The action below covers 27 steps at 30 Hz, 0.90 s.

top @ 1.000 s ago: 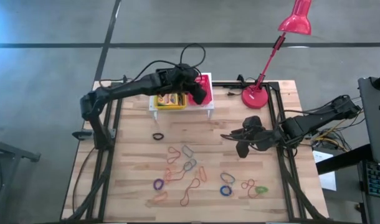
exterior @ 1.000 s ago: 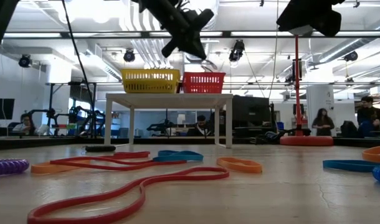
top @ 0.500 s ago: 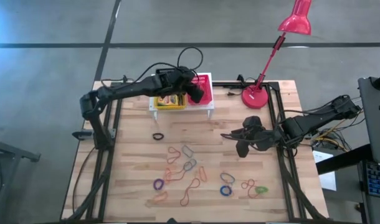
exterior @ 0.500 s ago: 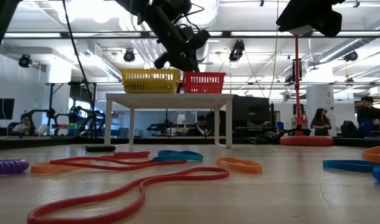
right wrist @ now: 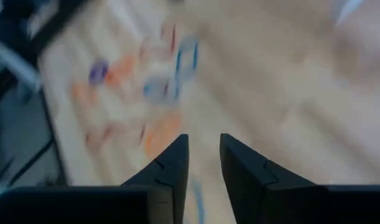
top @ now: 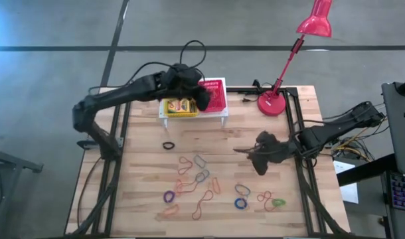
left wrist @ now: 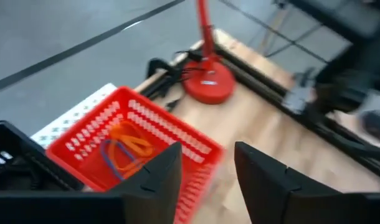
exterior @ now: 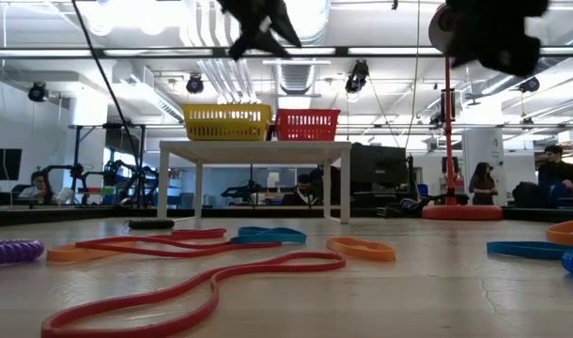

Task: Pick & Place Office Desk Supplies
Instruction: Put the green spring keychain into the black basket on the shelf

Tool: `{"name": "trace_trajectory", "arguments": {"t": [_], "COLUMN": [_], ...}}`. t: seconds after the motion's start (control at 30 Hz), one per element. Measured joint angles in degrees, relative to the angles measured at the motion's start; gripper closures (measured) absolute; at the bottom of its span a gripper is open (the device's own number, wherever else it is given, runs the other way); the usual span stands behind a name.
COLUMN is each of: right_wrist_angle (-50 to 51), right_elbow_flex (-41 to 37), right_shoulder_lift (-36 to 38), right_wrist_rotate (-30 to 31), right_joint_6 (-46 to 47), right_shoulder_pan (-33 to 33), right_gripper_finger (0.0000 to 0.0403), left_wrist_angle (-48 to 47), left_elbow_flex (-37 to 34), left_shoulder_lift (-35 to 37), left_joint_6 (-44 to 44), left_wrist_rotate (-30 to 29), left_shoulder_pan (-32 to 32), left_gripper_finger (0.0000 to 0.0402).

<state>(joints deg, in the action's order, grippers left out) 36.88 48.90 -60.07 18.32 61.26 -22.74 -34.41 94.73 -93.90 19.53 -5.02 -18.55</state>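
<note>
Inside red mesh basket (left wrist: 137, 152) on white perforated stand (top: 192, 117): orange and purple rubber-band loops (left wrist: 124, 146), already delivered. Beside it, yellow basket (top: 179, 106) holding crayon boxes (top: 178, 104); black basket (left wrist: 19, 165) next along. Left hand (left wrist: 205, 177) raised over red basket's near edge, fingers apart, empty. Judged partly done: scattered across wooden tabletop (top: 143, 172), many loops left (top: 201, 182), plus a lone black one (top: 168, 145). Right hand (right wrist: 204, 163) hovering above those loops, fingers slightly apart, gripping nothing. Red desk lamp (top: 275, 99) standing near red basket, close to left arm's path; otherwise nothing blocking the loops.
</note>
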Motion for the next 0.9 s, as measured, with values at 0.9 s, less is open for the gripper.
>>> {"name": "trace_trajectory", "arguments": {"t": [0.9], "right_wrist_angle": [-8.3], "right_elbow_flex": [-17.0], "right_shoulder_lift": [-8.7], "right_wrist_rotate": [-29.9], "right_joint_6": [29.9], "right_shoulder_pan": [-27.0], "right_gripper_finger": [0.0265], "left_wrist_angle": [-6.4], "left_elbow_flex": [-21.3], "left_shoulder_lift": [22.3], "left_joint_6": [7.4], "left_wrist_rotate": [-2.4], "left_shoulder_pan": [15.6], "left_gripper_finger": [0.0273]}}
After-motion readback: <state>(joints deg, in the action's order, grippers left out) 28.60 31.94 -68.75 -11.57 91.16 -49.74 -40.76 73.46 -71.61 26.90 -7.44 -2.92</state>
